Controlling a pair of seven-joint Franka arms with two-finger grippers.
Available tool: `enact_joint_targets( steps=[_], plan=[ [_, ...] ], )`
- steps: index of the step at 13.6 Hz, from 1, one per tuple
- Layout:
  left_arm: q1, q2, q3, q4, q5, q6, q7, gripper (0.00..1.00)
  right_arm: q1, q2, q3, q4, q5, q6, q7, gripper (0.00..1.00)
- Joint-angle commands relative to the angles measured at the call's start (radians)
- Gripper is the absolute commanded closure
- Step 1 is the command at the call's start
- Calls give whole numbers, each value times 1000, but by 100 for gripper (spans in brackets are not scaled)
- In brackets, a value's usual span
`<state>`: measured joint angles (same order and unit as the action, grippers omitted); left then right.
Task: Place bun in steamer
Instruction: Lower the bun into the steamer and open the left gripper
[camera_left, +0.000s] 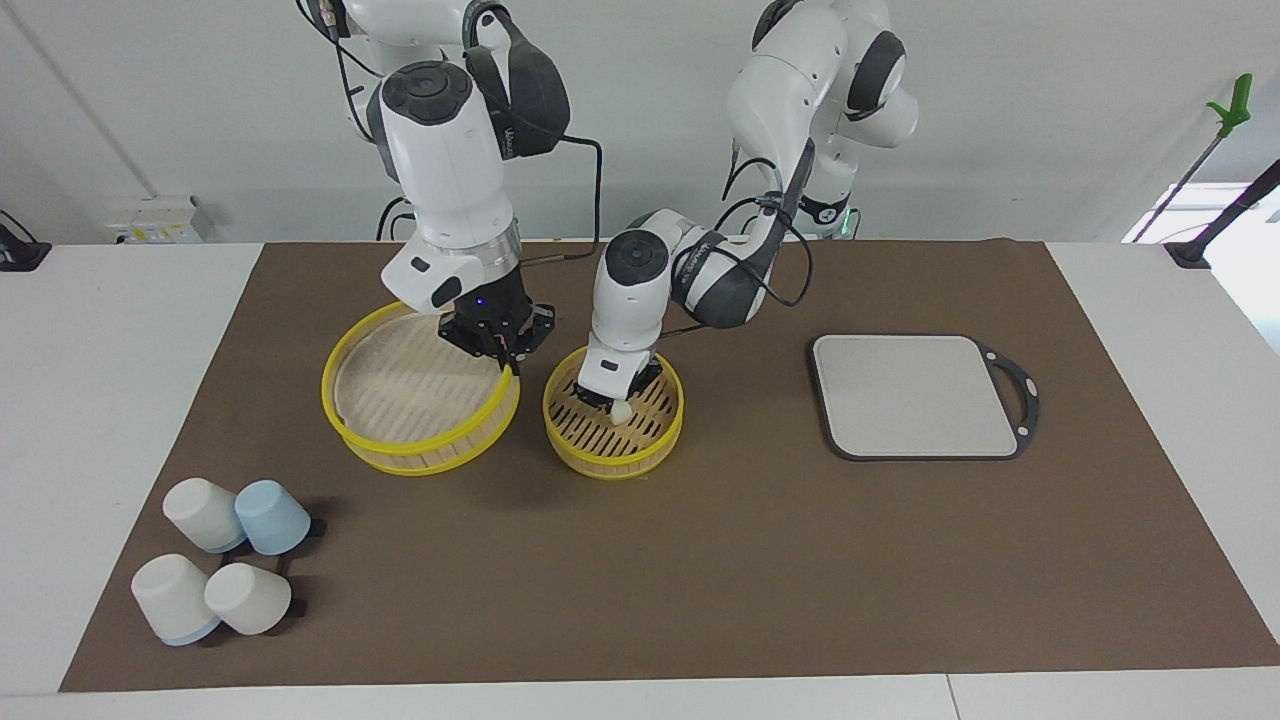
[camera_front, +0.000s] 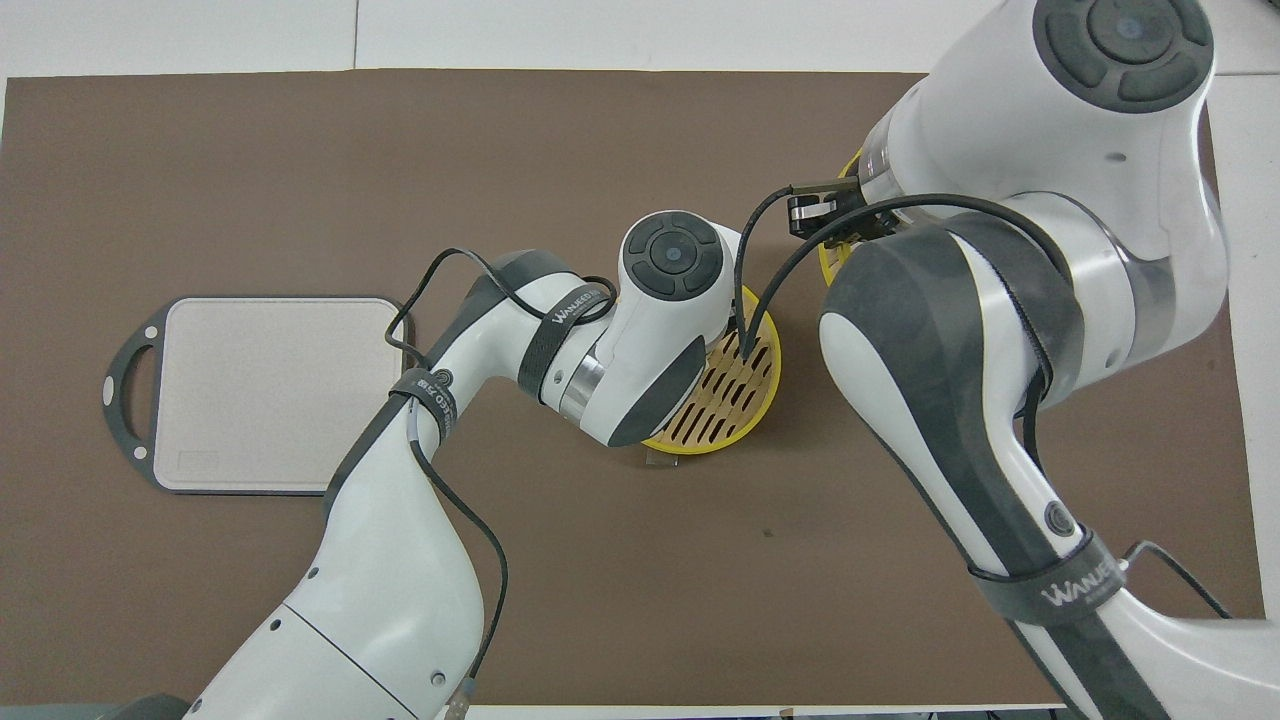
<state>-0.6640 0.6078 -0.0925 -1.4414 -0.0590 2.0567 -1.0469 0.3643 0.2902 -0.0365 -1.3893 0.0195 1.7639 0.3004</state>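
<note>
The steamer (camera_left: 655, 445) stands open mid-mat; part of its rim shows in the overhead view (camera_front: 755, 400). My left gripper (camera_left: 612, 398) reaches down into it, shut on the bun (camera_left: 621, 412), which is just above or on the slatted floor. In the overhead view the left arm covers both gripper and bun. My right gripper (camera_left: 497, 345) is shut on the rim of the steamer's lid (camera_left: 415, 400), held tilted beside the steamer toward the right arm's end. In the overhead view only a yellow sliver of the lid (camera_front: 832, 258) shows under the right arm.
A grey rectangular board (camera_left: 915, 395) lies toward the left arm's end of the table and also shows in the overhead view (camera_front: 270, 390). Several upturned white and blue cups (camera_left: 220, 570) stand farthest from the robots at the right arm's end.
</note>
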Motion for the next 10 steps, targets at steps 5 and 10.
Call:
enact_joint_targets(
  steps=[5,10],
  plan=[
    [0,-43,42,-5,13,-56,-39,0,-15,-23,4,-16,11,-12,-13,100],
    [145,-273,48,-106,25,-203,25,0,25,-23,4,-20,88,32,23,100]
  ],
)
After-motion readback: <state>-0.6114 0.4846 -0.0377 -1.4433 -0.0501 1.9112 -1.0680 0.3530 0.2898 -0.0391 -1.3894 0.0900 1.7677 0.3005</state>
